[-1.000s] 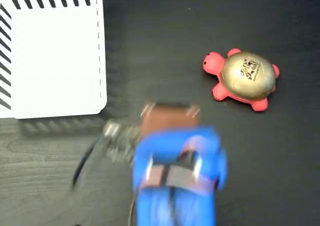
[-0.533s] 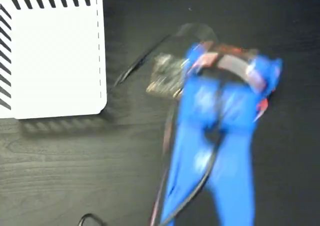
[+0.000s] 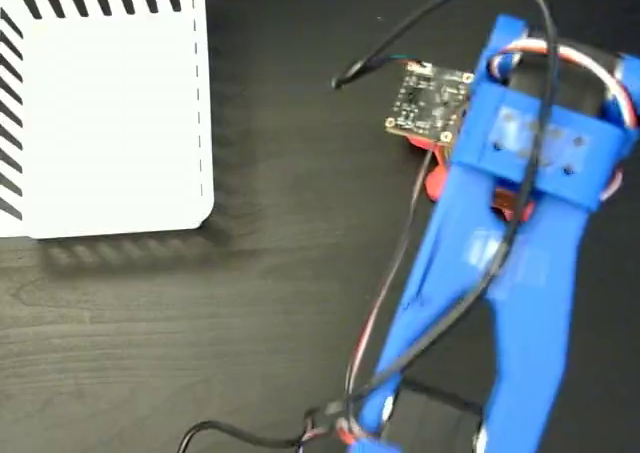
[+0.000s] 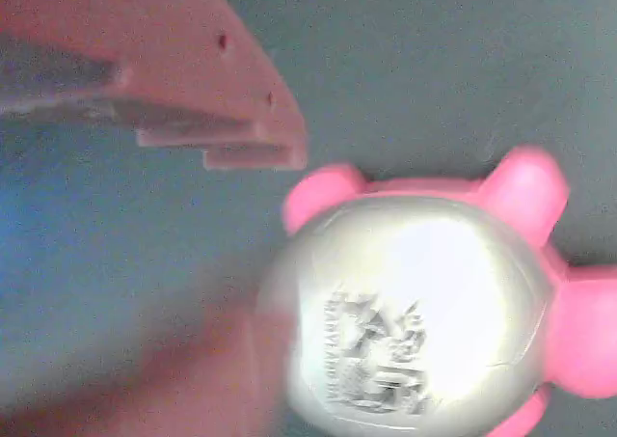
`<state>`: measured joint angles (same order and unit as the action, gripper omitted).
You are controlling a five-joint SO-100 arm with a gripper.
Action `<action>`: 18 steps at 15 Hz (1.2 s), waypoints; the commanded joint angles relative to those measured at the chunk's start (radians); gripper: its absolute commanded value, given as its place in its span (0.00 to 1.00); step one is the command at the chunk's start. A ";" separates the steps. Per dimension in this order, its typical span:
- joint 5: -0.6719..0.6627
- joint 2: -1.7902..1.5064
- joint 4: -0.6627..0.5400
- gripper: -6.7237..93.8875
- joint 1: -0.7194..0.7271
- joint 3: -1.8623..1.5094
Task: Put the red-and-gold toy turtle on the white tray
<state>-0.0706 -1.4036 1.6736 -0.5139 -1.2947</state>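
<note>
Blue arm [image 3: 520, 273] hangs over the turtle [image 4: 424, 302] near the table's [image 3: 250, 323] right edge, hiding most of it from above. Gripper [image 4: 222, 292] spread open, one finger [image 4: 193, 90] just beside the shell, nothing held. Tray [image 3: 100, 103] sits top-left, well apart.

the red-and-gold toy turtle [image 4: 424, 312] fills the wrist view: domed metallic shell with black printed markings on top, pink-red legs projecting at the upper left and upper right, head at the right edge. it rests upright on the dark surface. in the fixed view only small red parts [image 3: 437, 178] show at right of centre; the shell is hidden. the white tray [image 3: 100, 113] lies flat at the upper left of the fixed view, rounded lower-right corner, black diagonal stripes along its top and left edges, thin dashed line near its right edge. turtle and tray are well apart
</note>
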 commanded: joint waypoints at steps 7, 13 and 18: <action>-0.046 0.127 0.110 0.68 -0.040 0.166; -0.046 0.249 0.124 0.68 -0.043 0.213; -0.043 0.365 0.101 0.68 -0.046 0.259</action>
<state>-0.1012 -1.0155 1.7748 -0.5584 -1.0861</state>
